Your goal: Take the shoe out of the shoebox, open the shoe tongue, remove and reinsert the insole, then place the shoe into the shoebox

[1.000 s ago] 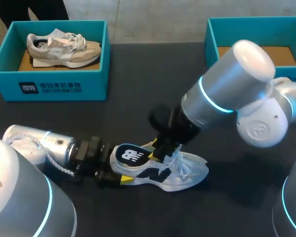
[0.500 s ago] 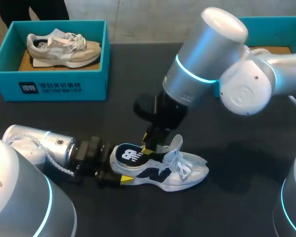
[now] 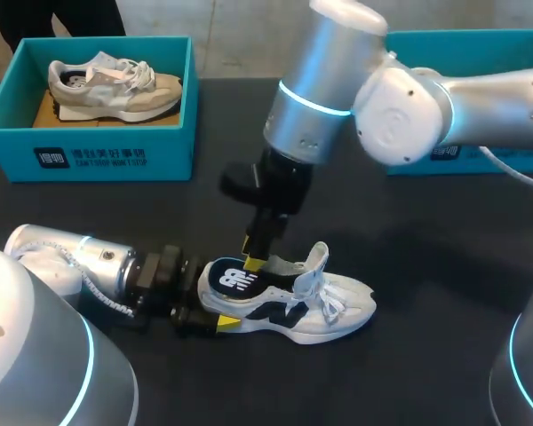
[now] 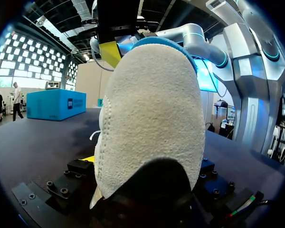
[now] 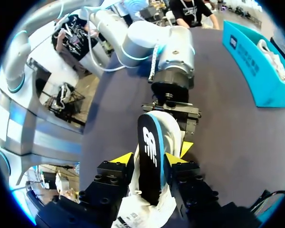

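The right gripper (image 5: 151, 156) is clamped on the black insole (image 5: 149, 137), which is lifted partly out of the white shoe (image 3: 311, 306) lying on the table (image 3: 426, 266) just beneath it, the left gripper (image 3: 211, 297) pinches the shoe's heel, and the teal shoebox (image 3: 480, 40) sits well beyond both.

Soft, even light comes from overhead, and the dark bench (image 3: 444, 373) takes it without glare. A dull shadow lies on the bench beyond the toe of the white shoe (image 3: 293, 311), and a pale sheen runs along the right arm (image 3: 329, 80) above the shoe. In the left wrist view the shoe's heel looks slightly soft up close. Both wrist views bow hard toward their black rims.
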{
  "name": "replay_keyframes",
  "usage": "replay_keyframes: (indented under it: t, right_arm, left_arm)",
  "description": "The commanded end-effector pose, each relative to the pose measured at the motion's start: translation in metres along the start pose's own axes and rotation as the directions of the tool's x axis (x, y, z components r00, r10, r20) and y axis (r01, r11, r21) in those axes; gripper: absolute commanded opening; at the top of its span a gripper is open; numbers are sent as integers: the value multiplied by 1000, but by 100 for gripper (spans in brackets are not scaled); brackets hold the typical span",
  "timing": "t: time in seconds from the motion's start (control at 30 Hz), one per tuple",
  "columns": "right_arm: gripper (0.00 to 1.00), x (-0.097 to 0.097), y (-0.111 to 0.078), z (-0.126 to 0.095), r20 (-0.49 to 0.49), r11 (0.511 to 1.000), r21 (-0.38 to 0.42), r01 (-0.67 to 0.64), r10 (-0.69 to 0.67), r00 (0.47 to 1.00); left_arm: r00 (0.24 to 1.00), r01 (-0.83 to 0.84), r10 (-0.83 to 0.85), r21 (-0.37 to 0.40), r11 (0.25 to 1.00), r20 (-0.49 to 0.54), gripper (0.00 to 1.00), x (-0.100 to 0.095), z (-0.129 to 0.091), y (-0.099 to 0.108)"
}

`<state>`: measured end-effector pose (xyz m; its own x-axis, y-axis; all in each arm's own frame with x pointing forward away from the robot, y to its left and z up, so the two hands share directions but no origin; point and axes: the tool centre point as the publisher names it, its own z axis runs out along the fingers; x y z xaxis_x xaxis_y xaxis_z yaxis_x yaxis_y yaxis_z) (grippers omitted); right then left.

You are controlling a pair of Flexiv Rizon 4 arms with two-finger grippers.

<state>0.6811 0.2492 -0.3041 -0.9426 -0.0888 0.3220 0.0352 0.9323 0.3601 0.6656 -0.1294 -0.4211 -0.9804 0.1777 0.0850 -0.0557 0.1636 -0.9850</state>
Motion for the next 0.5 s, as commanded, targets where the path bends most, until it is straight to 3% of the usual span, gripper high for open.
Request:
replay_keyframes:
  t: [0.03, 0.5]
  right_arm:
    - [43, -10, 5, 9, -73, 1000, 22, 8, -6, 997]
    - [44, -16, -7, 17, -183, 998, -31, 48, -53, 982]
  left_arm:
    - [1000, 1, -1, -2, 1000, 2, 0, 0, 1, 2]
    - [1000, 1, -1, -2, 1000, 2, 0, 0, 1, 2]
